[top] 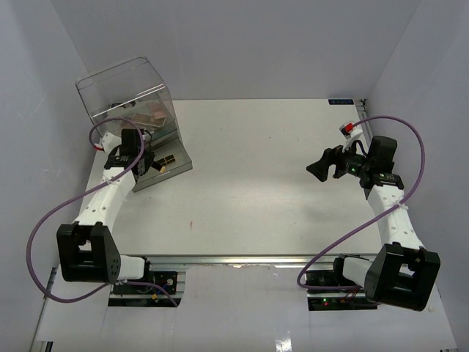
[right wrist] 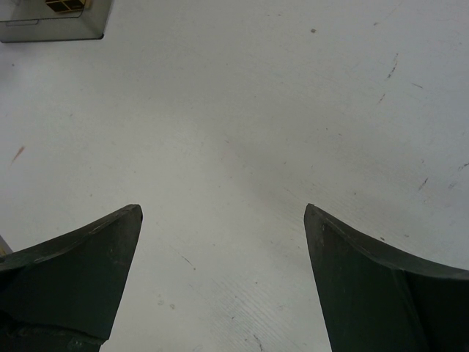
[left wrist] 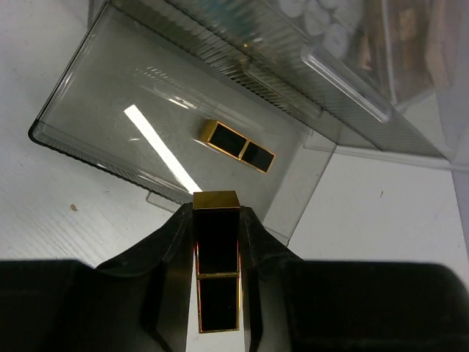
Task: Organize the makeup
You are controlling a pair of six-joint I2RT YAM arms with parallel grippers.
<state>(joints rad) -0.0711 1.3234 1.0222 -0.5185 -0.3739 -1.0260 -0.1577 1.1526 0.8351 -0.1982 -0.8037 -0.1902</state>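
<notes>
Left arm reaches forward from its base, wrist tipped down at the clear box [top: 124,88]. Left claw [left wrist: 216,220] narrow, clamped on a black-and-gold lipstick tube [left wrist: 217,242] that stands lengthwise between the fingers, gold end poking past the tips. Second lipstick tube [left wrist: 237,146] lies flat just ahead of the claw in the box's pulled-out clear drawer, apart from the held one. Right arm bent, forearm turned inward over the counter [top: 278,191]; right claw [right wrist: 223,213] spread wide, holding nothing, bare counter below it.
</notes>
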